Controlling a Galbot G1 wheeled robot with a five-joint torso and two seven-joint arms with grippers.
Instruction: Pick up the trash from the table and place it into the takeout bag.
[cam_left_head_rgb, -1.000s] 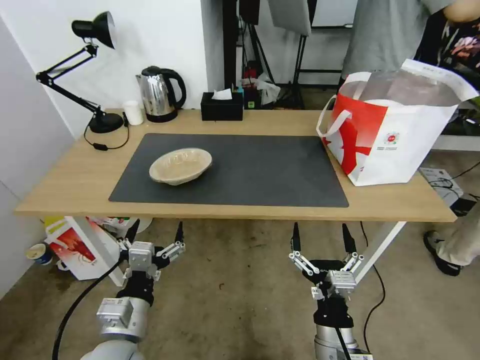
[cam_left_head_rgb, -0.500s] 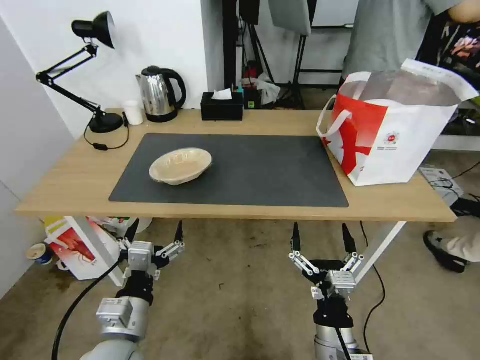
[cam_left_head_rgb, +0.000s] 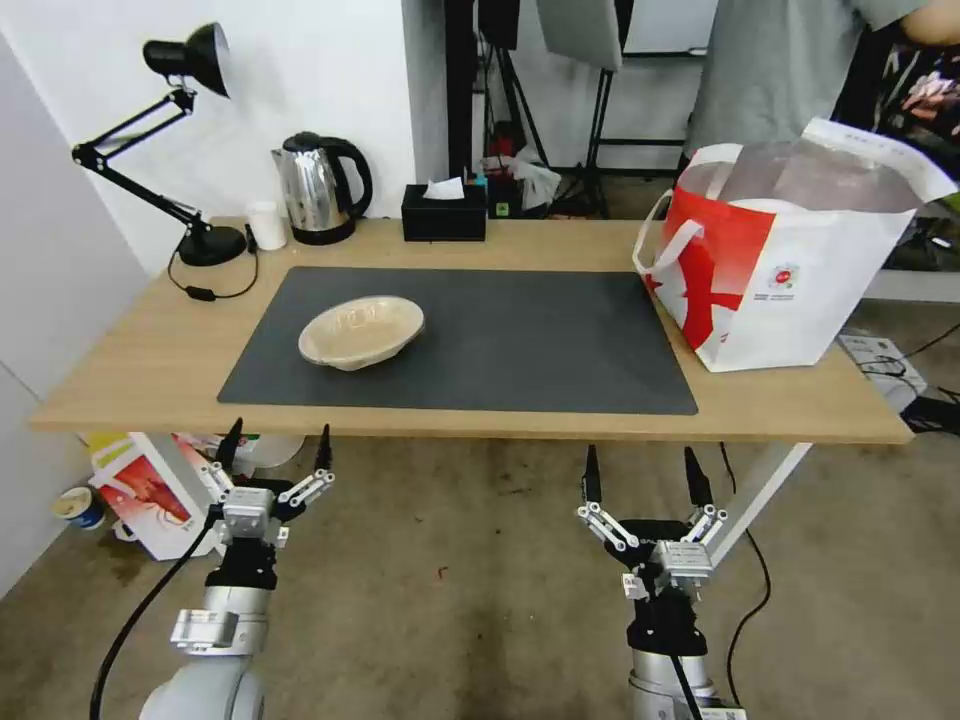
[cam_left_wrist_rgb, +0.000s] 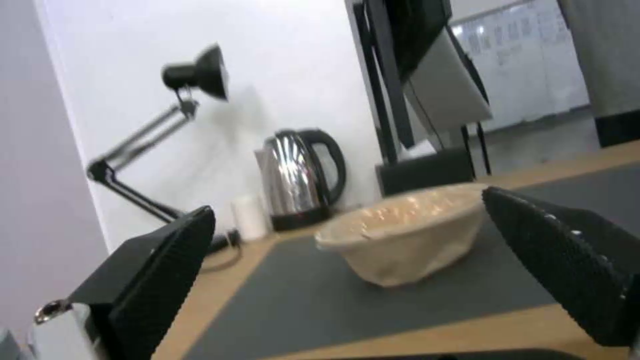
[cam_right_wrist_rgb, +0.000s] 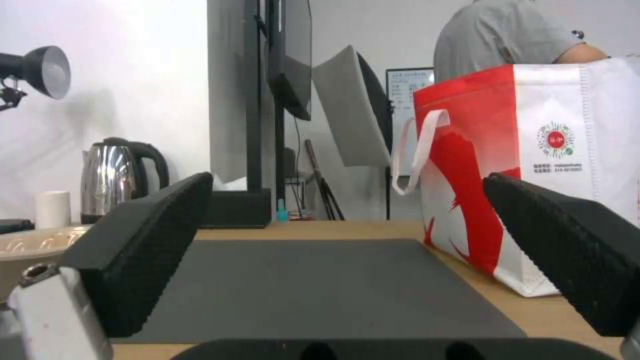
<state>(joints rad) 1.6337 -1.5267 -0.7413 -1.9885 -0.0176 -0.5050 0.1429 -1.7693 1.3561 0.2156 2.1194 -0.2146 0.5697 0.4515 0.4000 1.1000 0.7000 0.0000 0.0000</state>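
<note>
- left gripper (cam_left_head_rgb: 277, 450) hangs just off the near edge of the table (cam_left_head_rgb: 150, 350), jaws spread wide, nothing in them
- beige bowl (cam_left_head_rgb: 360, 330) sits upright on the dark mat (cam_left_head_rgb: 520, 340), ahead of that gripper and a bit to its right; in the left wrist view it's framed between the two fingers (cam_left_wrist_rgb: 160, 270)
- kettle (cam_left_head_rgb: 318, 188) stands way beyond the bowl, at the back edge
- right gripper (cam_left_head_rgb: 641, 470) is parked below the table edge too, wide open, empty
- takeout bag (cam_left_head_rgb: 790, 270) stands upright ahead and to the right of it, just beside the mat's right end, mouth open
</note>
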